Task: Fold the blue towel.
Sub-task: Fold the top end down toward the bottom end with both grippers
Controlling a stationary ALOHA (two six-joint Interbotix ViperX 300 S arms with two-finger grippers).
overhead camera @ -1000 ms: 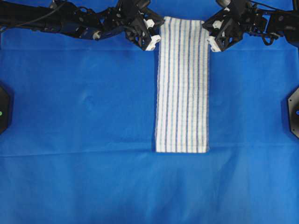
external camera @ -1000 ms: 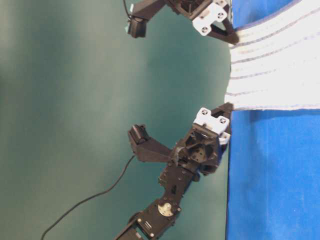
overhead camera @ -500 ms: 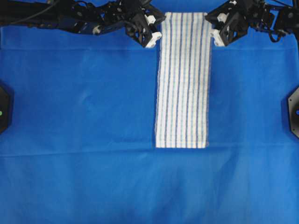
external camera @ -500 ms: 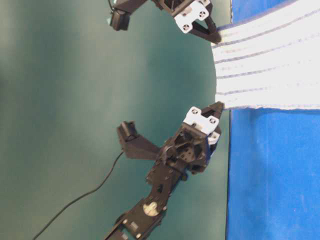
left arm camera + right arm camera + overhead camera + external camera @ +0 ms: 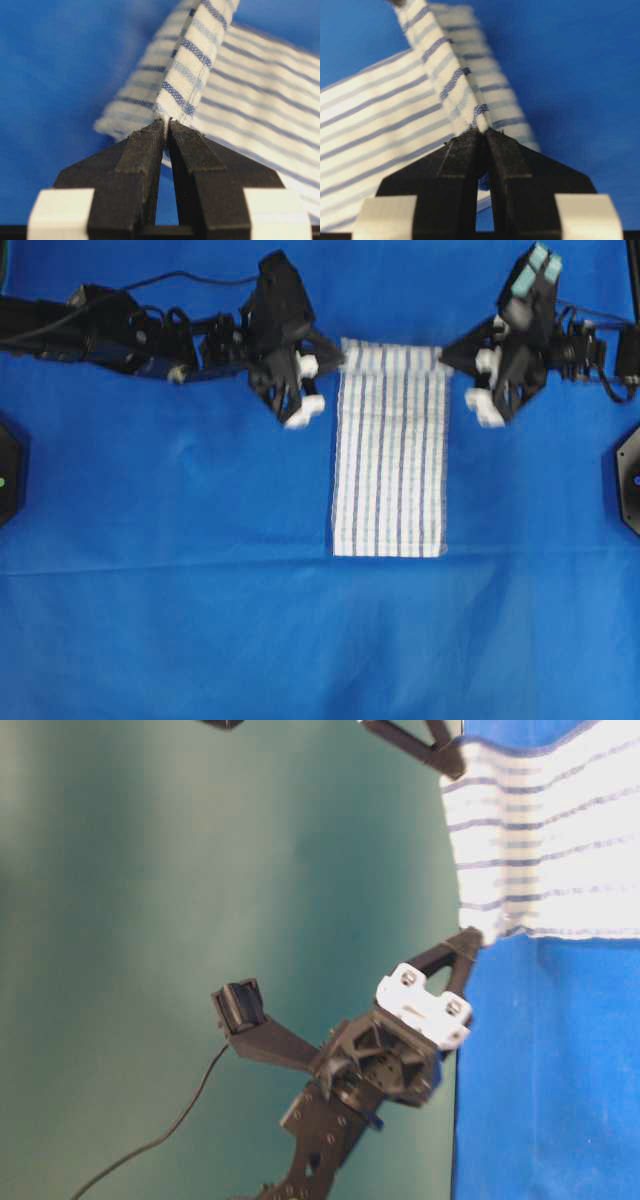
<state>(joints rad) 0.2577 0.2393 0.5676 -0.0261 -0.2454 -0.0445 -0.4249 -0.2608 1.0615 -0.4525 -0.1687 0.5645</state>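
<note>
Now both arms are pinching the far corners of the blue-striped white towel (image 5: 390,455): the left gripper (image 5: 166,131) is clamped on one corner and the right gripper (image 5: 482,136) is clamped on the other, jaws squeezed together on the hem in each wrist view. From overhead, the lifted far edge is hanging between them above the blue background cloth (image 5: 180,620), while the near end is lying flat at the middle of the table. By my reading, this is the carrying stage of a lengthwise fold. Next, both arms are needing to travel evenly toward the near edge, keeping the hem taut, then lower and release with corners matched.
</note>
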